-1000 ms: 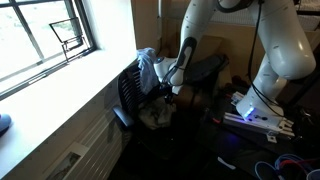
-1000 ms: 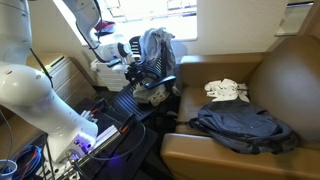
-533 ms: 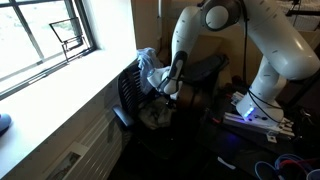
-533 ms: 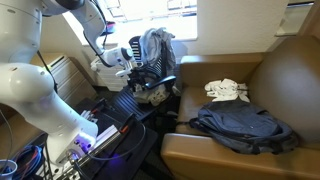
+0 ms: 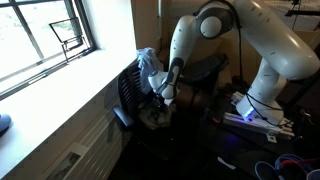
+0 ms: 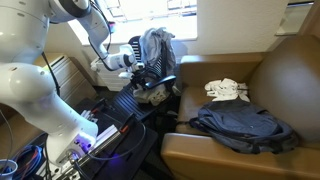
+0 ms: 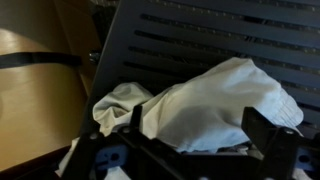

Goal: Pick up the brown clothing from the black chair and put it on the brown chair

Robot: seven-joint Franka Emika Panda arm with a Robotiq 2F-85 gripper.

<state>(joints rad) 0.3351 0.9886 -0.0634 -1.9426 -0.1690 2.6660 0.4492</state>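
You get exterior view beside bright window (image 5: pixel 40 35); exterior view across wide tan upholstered armchair (image 6: pixel 290 90). Both share black ribbed round-backed chair (image 5: pixel 128 92), mid-range. Your wrist view: close on its ribs.

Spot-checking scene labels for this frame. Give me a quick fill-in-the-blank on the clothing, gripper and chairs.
The clothing hangs over the black chair's ___.
The gripper's jaws stand ___, holding nothing.
The brown chair's seat holds ___ things: a dark garment and a white item.
Missing words: back; open; two.
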